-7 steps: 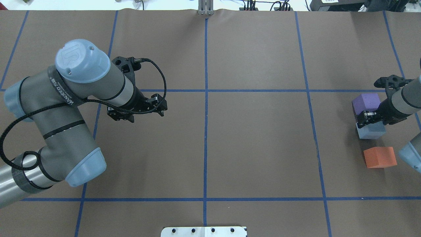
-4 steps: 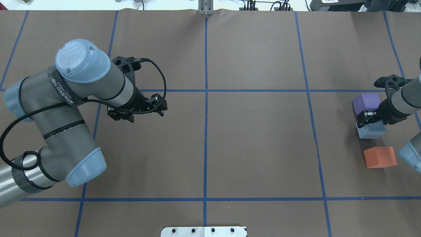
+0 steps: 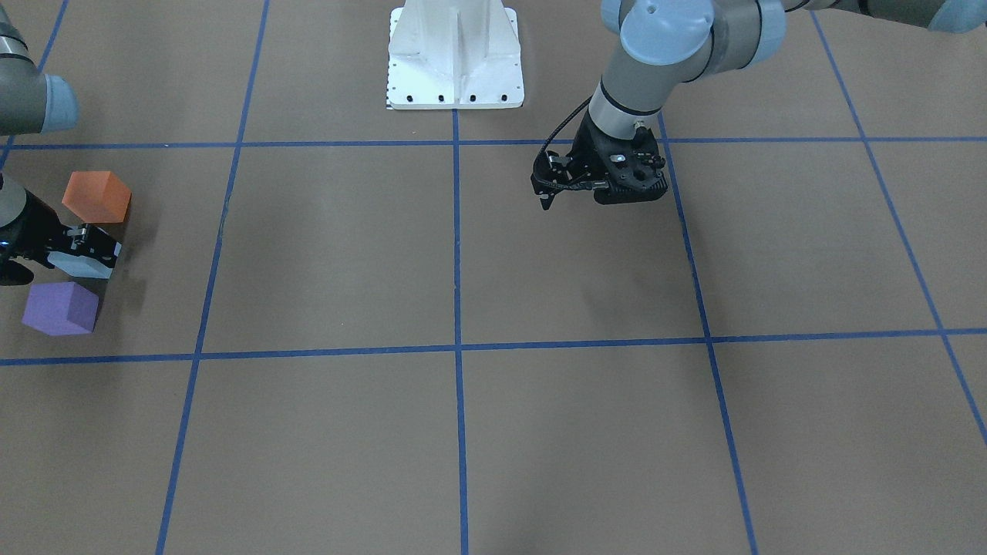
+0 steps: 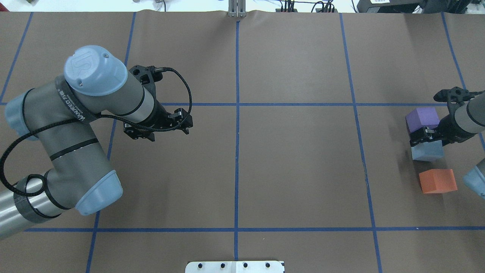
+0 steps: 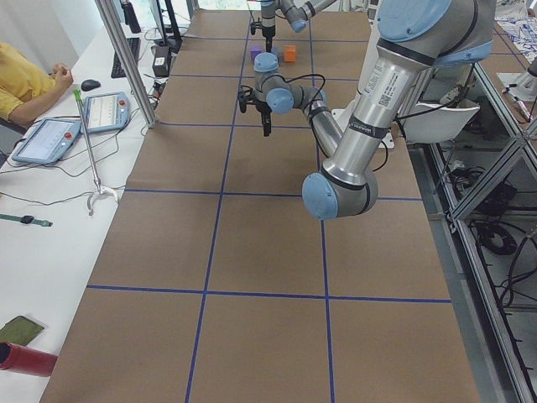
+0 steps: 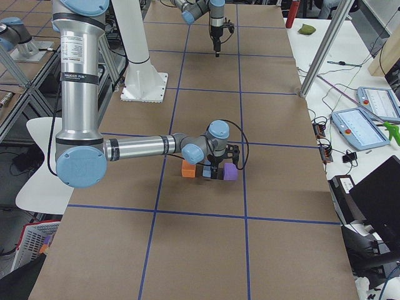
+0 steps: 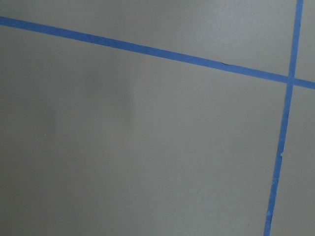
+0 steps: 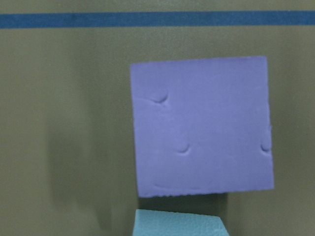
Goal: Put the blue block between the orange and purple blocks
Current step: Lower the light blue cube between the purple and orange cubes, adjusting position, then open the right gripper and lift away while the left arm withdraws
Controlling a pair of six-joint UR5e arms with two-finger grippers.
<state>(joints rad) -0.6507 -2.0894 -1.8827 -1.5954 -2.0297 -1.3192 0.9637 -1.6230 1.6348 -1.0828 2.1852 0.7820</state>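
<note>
The blue block point(image 4: 427, 152) rests on the table between the purple block point(image 4: 421, 117) and the orange block point(image 4: 437, 181), close to the purple one. In the front-facing view the blue block point(image 3: 79, 266) lies between the orange block point(image 3: 96, 196) and the purple block point(image 3: 60, 308). My right gripper point(image 4: 421, 136) hangs just over the blue block's far edge, with its jaws apart and not gripping it. The right wrist view shows the purple block point(image 8: 202, 125) and the blue block's edge point(image 8: 179, 223). My left gripper point(image 4: 185, 124) is open and empty, far away over bare table.
Blue tape lines point(image 4: 237, 113) divide the brown table into squares. The white robot base plate point(image 3: 455, 54) stands at the table's near edge. The left wrist view shows only table and tape point(image 7: 147, 49). Operators' desks with tablets point(image 5: 50, 134) flank the table's far side.
My right arm has drawn back slightly toward the right edge, and more of the blue block's top shows. The blocks and the left arm have not moved.
</note>
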